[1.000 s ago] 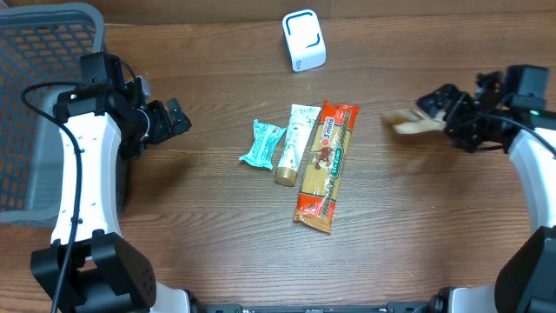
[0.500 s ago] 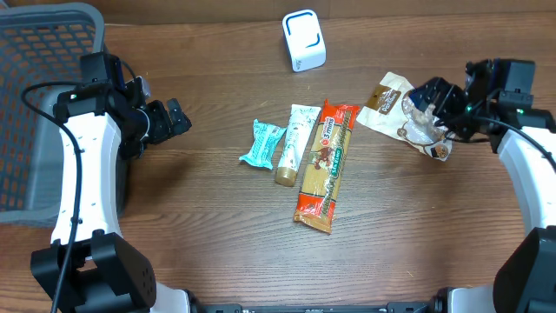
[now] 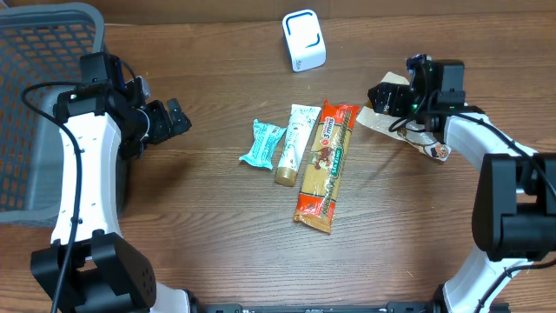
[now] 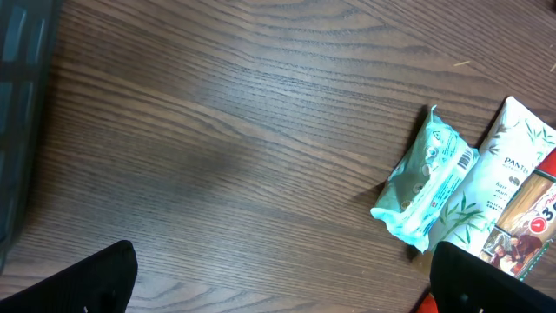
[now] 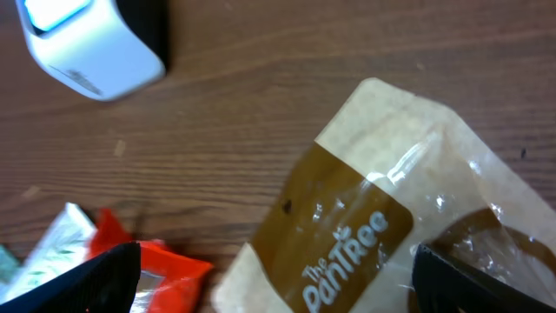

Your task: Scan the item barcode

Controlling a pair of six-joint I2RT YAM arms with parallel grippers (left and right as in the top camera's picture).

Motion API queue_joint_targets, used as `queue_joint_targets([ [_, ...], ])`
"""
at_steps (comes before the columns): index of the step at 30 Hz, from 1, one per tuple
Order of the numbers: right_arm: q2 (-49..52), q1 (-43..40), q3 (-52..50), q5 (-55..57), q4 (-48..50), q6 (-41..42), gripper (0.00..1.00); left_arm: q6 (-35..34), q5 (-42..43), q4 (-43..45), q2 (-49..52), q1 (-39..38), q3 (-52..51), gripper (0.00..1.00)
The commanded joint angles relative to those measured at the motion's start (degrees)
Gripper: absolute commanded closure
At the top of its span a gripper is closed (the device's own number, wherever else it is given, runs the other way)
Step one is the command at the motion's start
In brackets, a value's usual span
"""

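Observation:
A white scanner (image 3: 304, 40) with a blue outline stands at the back of the table and shows at the top left of the right wrist view (image 5: 87, 43). A brown "The PanTree" pouch (image 3: 373, 120) lies flat on the wood. My right gripper (image 3: 388, 96) hovers over it, open, and the pouch (image 5: 365, 209) fills the space below its spread jaws (image 5: 278, 291). In the middle lie a teal packet (image 3: 262, 143), a white tube (image 3: 295, 143) and an orange-red pasta pack (image 3: 327, 165). My left gripper (image 3: 174, 117) is open and empty (image 4: 282, 291), left of the teal packet (image 4: 430, 187).
A grey mesh basket (image 3: 35, 87) takes up the left side of the table, behind my left arm. The white tube (image 4: 512, 165) and orange-red pack (image 4: 530, 226) show at the right edge of the left wrist view.
The brown pouch, a blur beside the right gripper a second ago, now lies on the table. The right gripper swung left over it. The left arm has not moved.

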Motion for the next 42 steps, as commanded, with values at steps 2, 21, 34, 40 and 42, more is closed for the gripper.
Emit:
queue_joint_targets([
  [2, -0.44, -0.48, 0.0, 5.16, -2.89, -1.44, 0.0, 1.09, -0.13, 0.17, 0.31, -0.22, 0.87, 0.0],
  [21, -0.39, -10.69, 0.0, 20.5, -20.2, 14.82, 0.0, 1.09, -0.13, 0.17, 0.31, -0.22, 0.87, 0.0],
  [34, -7.39, -11.15, 14.36, 3.23, -41.0, 14.95, 0.0, 1.09, -0.13, 0.17, 0.31, -0.22, 0.85, 0.0],
  [40, -8.61, -9.6, 16.72, -6.23, -44.06, 14.49, 0.0, 1.09, -0.13, 0.17, 0.31, -0.26, 0.87, 0.0],
  [42, -8.44, -8.31, 15.69, -8.37, -44.85, 14.49, 0.0, 1.09, -0.13, 0.17, 0.31, -0.26, 0.85, 0.0],
])
